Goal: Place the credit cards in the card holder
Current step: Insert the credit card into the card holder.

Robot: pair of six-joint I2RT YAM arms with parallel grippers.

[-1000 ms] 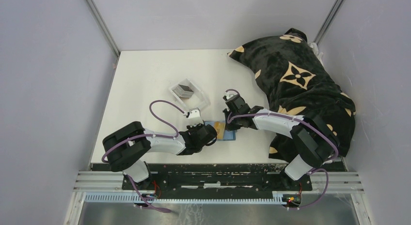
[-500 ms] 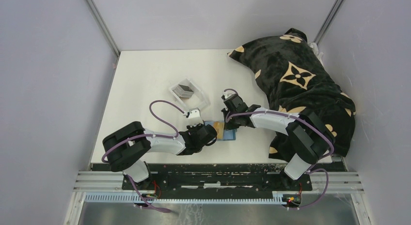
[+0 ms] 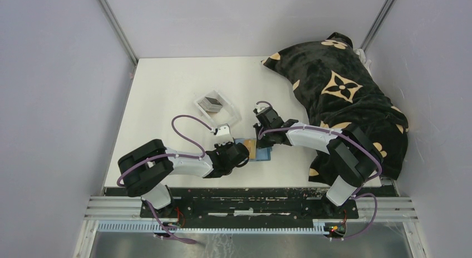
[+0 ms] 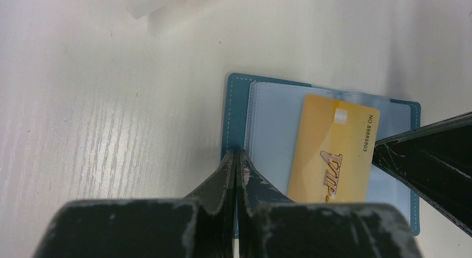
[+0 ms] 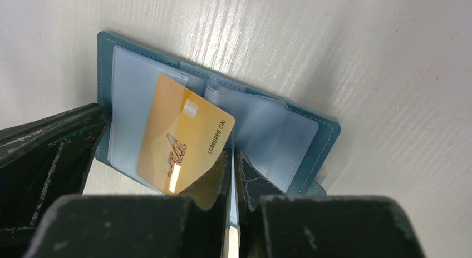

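One gold card (image 5: 178, 141) is partway into the card holder (image 5: 311, 141), which lies open and flat on the surface (image 3: 167, 85) between the two arms. The card's leading end appears tucked under a clear sleeve, while the rest rides tilted above the pages.

The right claw (image 5: 232, 158) is nearly closed and appears to press against the card's right edge. The left claw (image 4: 236, 158) is fully closed, its tips pressed on the holder's teal border, seemingly pinning it down. The step in hand looks like the insertion of this card.

The next move likely calls for a shallow push along the sleeve's line. The card must stay flat enough not to buckle the plastic, and the holder must be kept from sliding.

More dark cards (image 3: 212, 102) wait in a clear tray (image 3: 229, 114) further back, well apart from the holder. A black patterned cloth (image 3: 345, 85) covers the right side and touches nothing in play. The claws work very close together, so a bump between them is the main risk.
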